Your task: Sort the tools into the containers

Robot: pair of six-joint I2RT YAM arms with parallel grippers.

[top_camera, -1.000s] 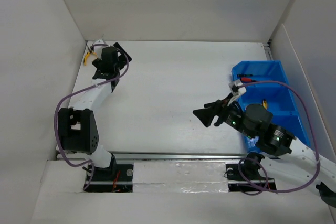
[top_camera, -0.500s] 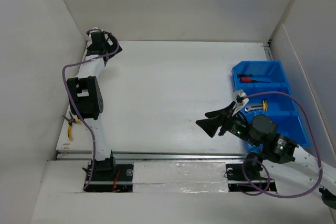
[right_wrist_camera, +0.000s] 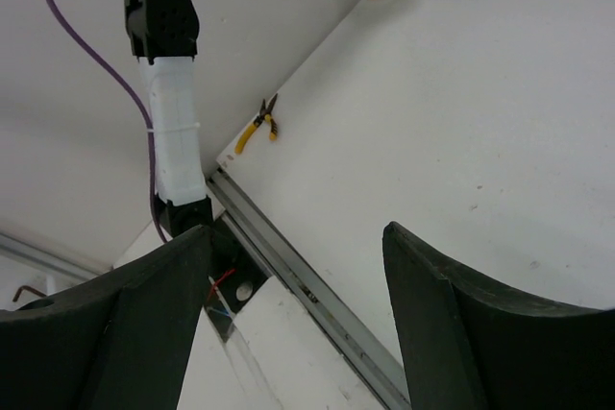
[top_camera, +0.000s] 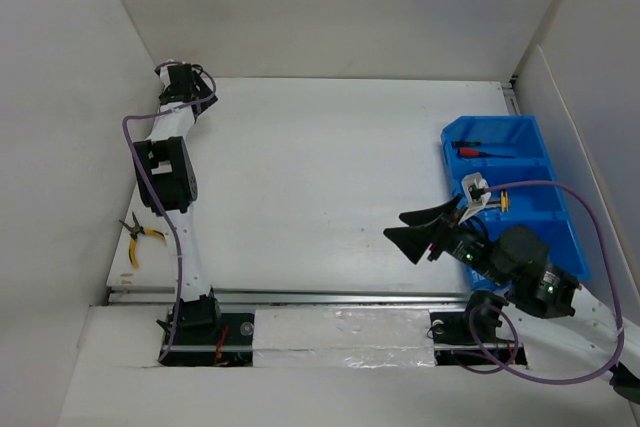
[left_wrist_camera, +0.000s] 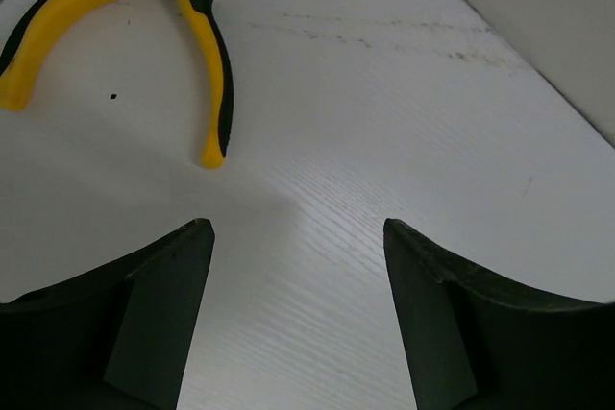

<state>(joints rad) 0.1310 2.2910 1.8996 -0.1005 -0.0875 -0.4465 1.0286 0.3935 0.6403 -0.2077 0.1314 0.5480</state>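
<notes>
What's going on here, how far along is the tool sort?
Partway through. The left gripper is open and empty at the far-left corner of the table. Yellow-handled pliers lie just ahead of its fingers, not yet gripped. The right gripper hovers open and empty beside the blue bin, which already holds a red-handled screwdriver and at least one more tool. A second pair of pliers lies at the table's left edge.
</notes>
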